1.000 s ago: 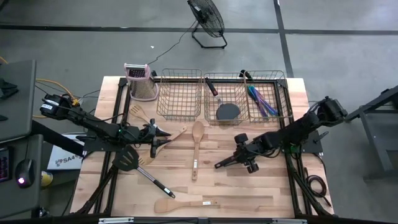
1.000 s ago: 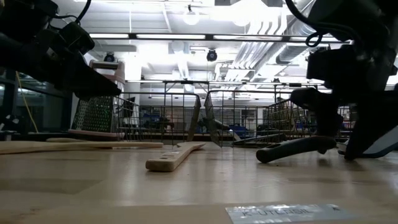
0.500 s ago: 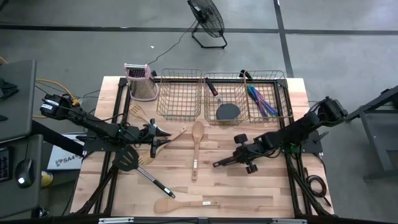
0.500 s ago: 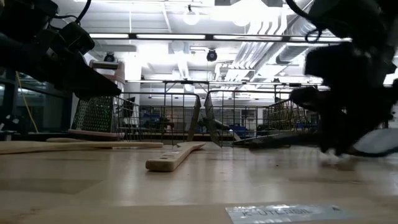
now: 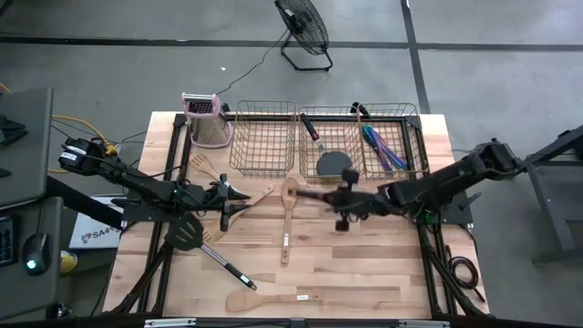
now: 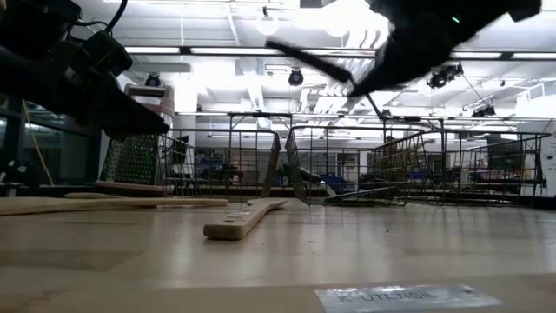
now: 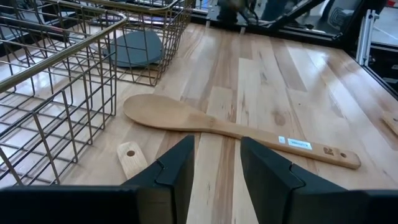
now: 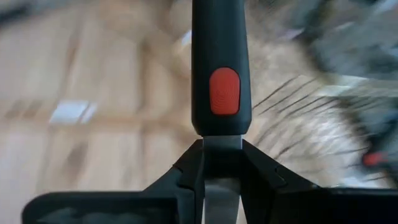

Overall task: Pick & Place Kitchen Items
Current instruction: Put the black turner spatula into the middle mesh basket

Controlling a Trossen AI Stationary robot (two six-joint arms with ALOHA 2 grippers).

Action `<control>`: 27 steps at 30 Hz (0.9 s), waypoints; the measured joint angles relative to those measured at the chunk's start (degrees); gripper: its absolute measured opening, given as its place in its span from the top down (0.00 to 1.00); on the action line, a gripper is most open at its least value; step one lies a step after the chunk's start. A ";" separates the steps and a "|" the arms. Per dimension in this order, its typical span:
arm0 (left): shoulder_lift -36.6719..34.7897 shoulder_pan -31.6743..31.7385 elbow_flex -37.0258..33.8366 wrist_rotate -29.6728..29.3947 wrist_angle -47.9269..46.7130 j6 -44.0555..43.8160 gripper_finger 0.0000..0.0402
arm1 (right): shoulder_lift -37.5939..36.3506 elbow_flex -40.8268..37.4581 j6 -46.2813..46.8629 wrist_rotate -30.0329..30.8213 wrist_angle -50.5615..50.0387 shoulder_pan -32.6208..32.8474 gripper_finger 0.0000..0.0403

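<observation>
Right gripper (image 5: 339, 202), fingers clamped on black utensil w/ black-red handle (image 8: 216, 68), lifted clear of table, just near side of middle wire basket (image 5: 330, 146).
Left gripper (image 5: 239, 202) at table's left, fingers (image 7: 177, 171) part-open, nothing betw. them; light wooden spoon (image 5: 288, 219) lies mid-table betw. grippers; wooden spatula (image 5: 266, 300) by near edge; black slotted spatula (image 5: 196, 239) near left; blue-purple cutlery (image 5: 383, 148) in right basket.

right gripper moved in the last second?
Yes. The right gripper, shut on a black utensil handle, has lifted off the table and swung toward the wire baskets.
</observation>
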 joint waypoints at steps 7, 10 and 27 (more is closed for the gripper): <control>0.00 0.01 -0.02 -0.02 -0.87 -0.01 0.68 | -2.14 0.13 -1.81 9.03 13.64 -6.83 0.85; 0.02 0.01 -0.02 -0.02 -0.82 -0.01 0.68 | -2.14 0.13 -3.77 8.67 18.40 -10.11 0.85; 0.01 0.01 -0.02 -0.01 -0.89 0.00 0.68 | 4.63 0.11 1.32 10.86 31.57 -25.18 0.85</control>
